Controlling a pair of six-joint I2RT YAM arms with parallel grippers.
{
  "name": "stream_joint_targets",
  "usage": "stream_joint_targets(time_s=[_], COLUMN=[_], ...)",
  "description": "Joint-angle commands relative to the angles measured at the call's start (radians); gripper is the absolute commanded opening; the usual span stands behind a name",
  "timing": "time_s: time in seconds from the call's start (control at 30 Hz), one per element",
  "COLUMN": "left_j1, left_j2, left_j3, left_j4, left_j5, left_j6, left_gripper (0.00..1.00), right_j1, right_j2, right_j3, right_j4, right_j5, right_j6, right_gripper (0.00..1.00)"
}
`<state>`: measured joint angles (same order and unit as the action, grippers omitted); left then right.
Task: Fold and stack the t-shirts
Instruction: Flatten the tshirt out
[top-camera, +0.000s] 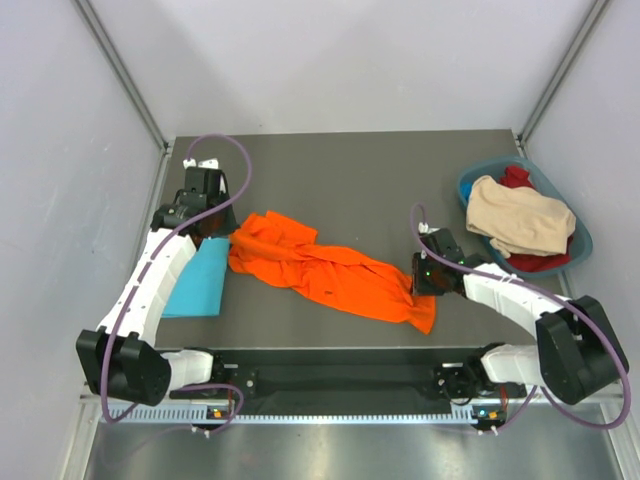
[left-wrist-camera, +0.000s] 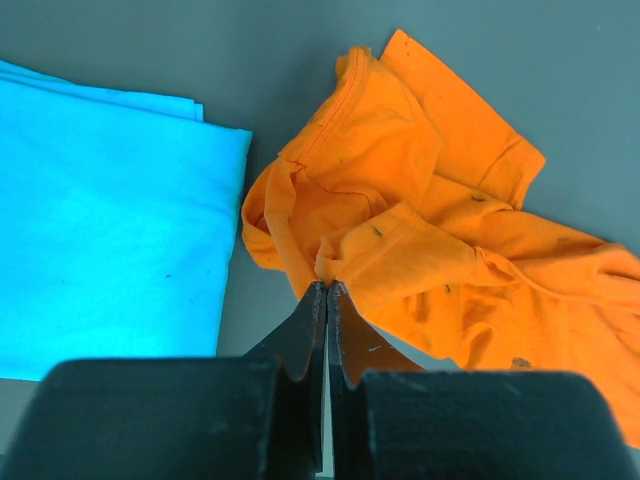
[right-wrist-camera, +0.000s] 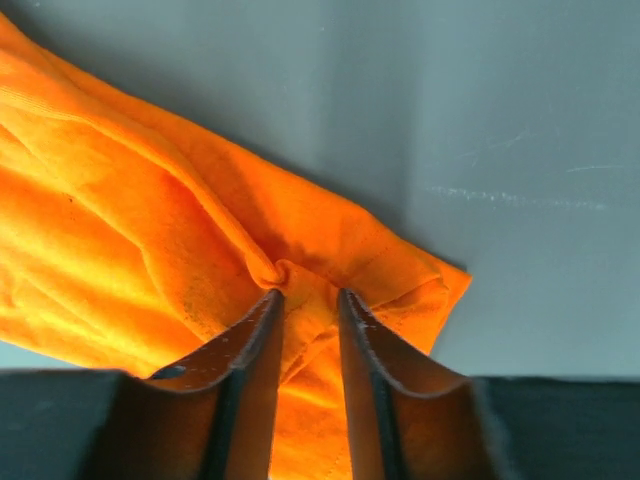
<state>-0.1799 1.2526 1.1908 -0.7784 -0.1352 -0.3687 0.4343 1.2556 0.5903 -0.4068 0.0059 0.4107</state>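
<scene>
The orange t-shirt lies crumpled and stretched in a diagonal band across the table middle. My left gripper is shut, its tips pinching a fold at the shirt's upper left end. My right gripper is closing on a bunched fold near the shirt's lower right corner, with cloth filling the gap between its fingers. The turquoise t-shirt lies folded flat at the left, partly under the left arm; it also shows in the left wrist view, next to the orange shirt.
A blue basket stands at the right edge of the table, holding a beige garment and red cloth. Grey walls enclose the table on three sides.
</scene>
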Motion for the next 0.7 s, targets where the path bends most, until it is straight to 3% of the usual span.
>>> stream_joint_targets(time_s=[0.0, 0.13, 0.23, 0.4, 0.67], left_j1=[-0.001, -0.001, -0.001, -0.001, -0.001], left_j2=[-0.002, 0.01, 0.027, 0.071, 0.125], left_j3=[0.024, 0.033, 0.061, 0.223, 0.705], left_j4=[0.045, 0.051, 0.068, 0.1, 0.175], left_j5=[0.008, 0.022, 0.014, -0.024, -0.012], left_j6=[-0.001, -0.012, -0.016, -0.006, -0.078], left_gripper=[0.0, 0.0, 0.0, 0.0, 0.0], right_j1=[-0.011, -0.009, -0.011, -0.009, -0.012], right_j2=[0.004, -0.016, -0.047, -0.074, -0.062], right_j3=[0.045, 0.083, 0.181, 0.368, 0.946], right_j4=[0.043, -0.01, -0.068, -0.165, -0.263], right_j5=[-0.003, 0.025, 0.095, 0.257, 0.419], right_j6=[-0.016, -0.026, -0.024, -0.016, -0.153], right_gripper=[0.28, 0.08, 0.0, 0.0, 0.0])
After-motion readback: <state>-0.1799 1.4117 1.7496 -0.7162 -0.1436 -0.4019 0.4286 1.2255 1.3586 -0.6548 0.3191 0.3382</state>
